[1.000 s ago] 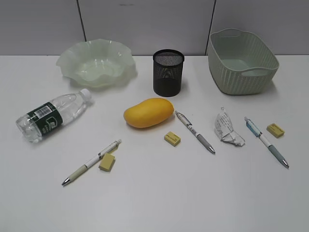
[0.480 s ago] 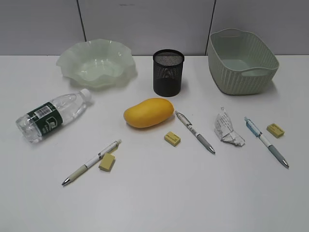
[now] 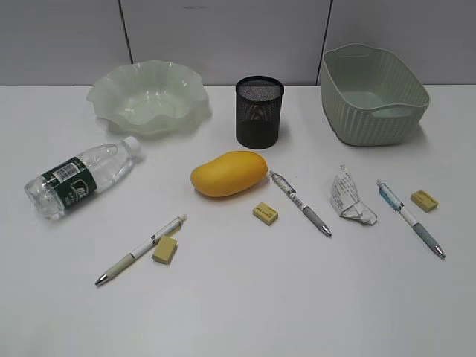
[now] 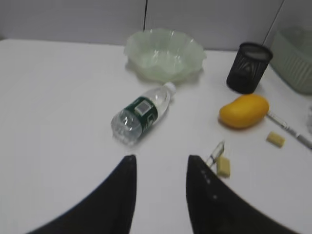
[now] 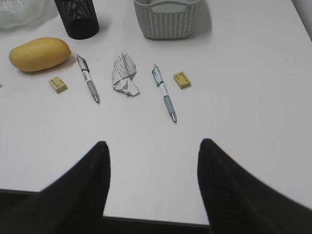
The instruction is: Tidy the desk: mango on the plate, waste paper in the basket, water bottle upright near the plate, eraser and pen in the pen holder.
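A: Exterior view. Landmark: the pen holder, upright at the back centre of the desk. Plate to its left, basket to its right, both empty. Mango just in front of the holder. Water bottle lies on its side, front-left of the holder, cap toward the plate. No arm in this view.

B: So nothing sorted yet, I'd judge. Small things?

A: Three pens and three erasers lie loose in front of the holder; waste paper front-right of it, below the basket.

B: Left wrist view?

A: Left gripper hangs over bare desk, fingers parted a moderate way, empty. The bottle sits beyond them, left of the holder (likely its first target).

B: Right wrist view?

A: Right gripper spread wide, empty, near the desk's front edge. Paper, a pen and an eraser lie ahead, right of the holder.
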`<state>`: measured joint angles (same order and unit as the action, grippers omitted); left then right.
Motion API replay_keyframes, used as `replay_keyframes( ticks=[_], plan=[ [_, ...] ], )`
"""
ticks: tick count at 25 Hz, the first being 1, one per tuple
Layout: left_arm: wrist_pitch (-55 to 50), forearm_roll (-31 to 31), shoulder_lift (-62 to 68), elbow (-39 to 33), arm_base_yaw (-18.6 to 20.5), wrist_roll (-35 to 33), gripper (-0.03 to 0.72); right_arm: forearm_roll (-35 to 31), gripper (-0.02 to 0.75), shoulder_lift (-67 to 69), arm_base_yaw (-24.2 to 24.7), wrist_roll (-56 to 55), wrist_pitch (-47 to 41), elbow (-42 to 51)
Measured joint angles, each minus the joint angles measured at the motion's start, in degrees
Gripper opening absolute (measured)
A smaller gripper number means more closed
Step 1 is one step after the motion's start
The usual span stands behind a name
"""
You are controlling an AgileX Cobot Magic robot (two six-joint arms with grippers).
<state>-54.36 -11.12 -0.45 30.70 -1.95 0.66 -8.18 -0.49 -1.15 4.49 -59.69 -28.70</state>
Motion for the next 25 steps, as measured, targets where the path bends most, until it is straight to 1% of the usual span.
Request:
replay_keyframes(
  ticks=[3, 5, 7, 9, 11, 14, 16, 19, 21, 23, 25],
  plan=[
    [6.5, -0.9, 1.6, 0.1, 0.0, 0.0, 0.391, 0.0, 0.459, 0.0, 0.0, 0.0, 0.0, 0.0],
    [10.6, -1.3, 4.2, 0.2, 0.0, 0.0, 0.478, 0.0, 0.459, 0.0, 0.0, 0.0, 0.0, 0.0],
    [14.0, -1.9, 7.4, 0.2, 0.0, -0.1, 0.545, 0.0, 0.459, 0.0, 0.0, 0.0, 0.0, 0.0],
    [17.9, -2.9, 11.7, 0.2, 0.0, -1.6, 0.582, 0.0, 0.459, 0.0, 0.0, 0.0, 0.0, 0.0],
    [21.6, -4.8, 16.2, 0.2, 0.0, -4.6, 0.593, 0.0, 0.459, 0.0, 0.0, 0.0, 0.0, 0.0],
    [26.2, -10.9, 23.7, 0.3, 0.0, -11.4, 0.619, 0.0, 0.459, 0.0, 0.0, 0.0, 0.0, 0.0],
    [27.1, -15.1, 29.3, 0.9, 0.0, -16.5, 0.622, 0.0, 0.459, 0.0, 0.0, 0.0, 0.0, 0.0],
    [27.6, -19.6, 36.9, 3.0, -0.3, -22.3, 0.616, 0.0, 0.459, 0.0, 0.0, 0.0, 0.0, 0.0],
    [28.4, -20.4, 41.4, 4.6, -1.8, -24.5, 0.608, 0.0, 0.459, 0.0, 0.0, 0.0, 0.0, 0.0],
    [29.4, -20.6, 46.1, 6.5, -4.2, -25.2, 0.601, 0.0, 0.459, 0.0, 0.0, 0.0, 0.0, 0.0],
    [30.4, -20.6, 51.0, 8.2, -7.6, -26.2, 0.596, 0.0, 0.459, 0.0, 0.0, 0.0, 0.0, 0.0]
  ],
)
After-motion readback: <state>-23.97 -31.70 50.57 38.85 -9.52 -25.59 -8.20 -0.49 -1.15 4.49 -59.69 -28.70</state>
